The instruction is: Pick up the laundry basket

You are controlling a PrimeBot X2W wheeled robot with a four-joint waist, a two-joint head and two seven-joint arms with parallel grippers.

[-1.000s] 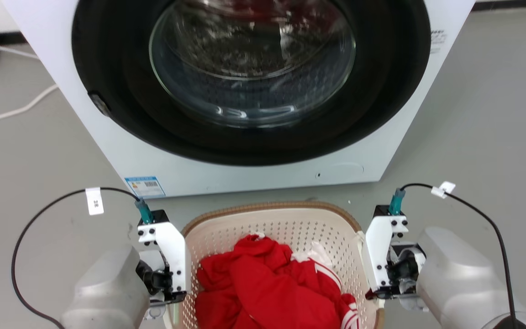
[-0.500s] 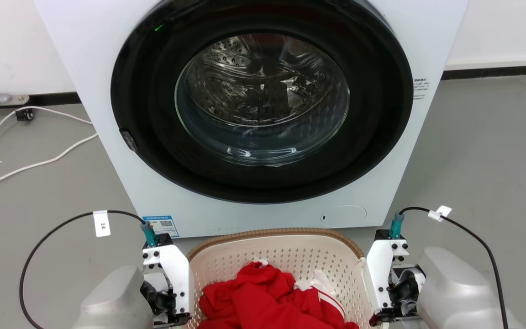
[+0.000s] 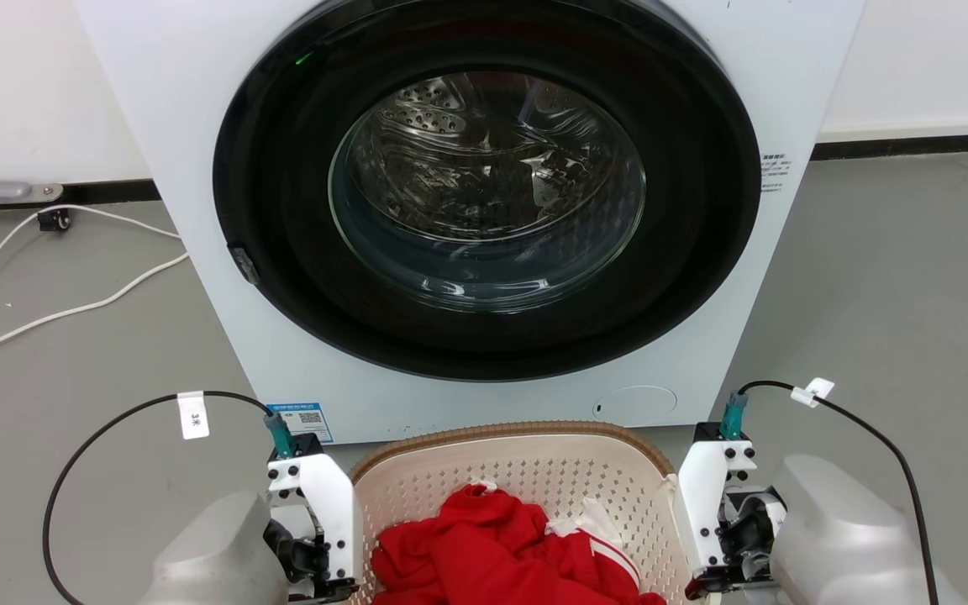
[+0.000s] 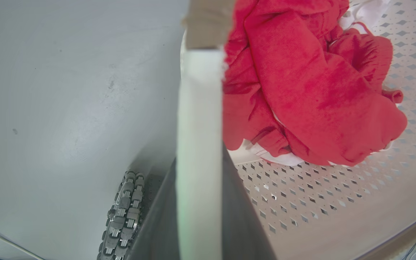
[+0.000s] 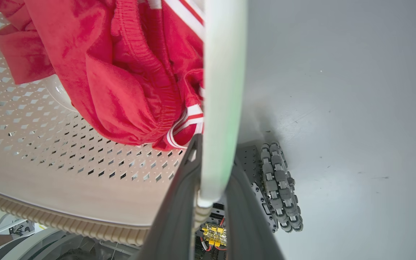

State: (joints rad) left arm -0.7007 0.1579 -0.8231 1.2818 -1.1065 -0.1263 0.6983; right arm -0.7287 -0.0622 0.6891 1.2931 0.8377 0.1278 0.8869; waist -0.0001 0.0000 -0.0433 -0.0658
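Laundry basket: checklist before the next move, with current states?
1. Left gripper clamped on white left handle of the cream perforated plastic laundry basket: ok.
2. Right gripper clamped on white right handle: ok.
3. Basket level, brown woven-look rim even between the two wrists: ok.
4. Red clothes inside the walls: ok, in the part that shows.
5. Gap between rim and white front-loading washing machine: cannot tell.
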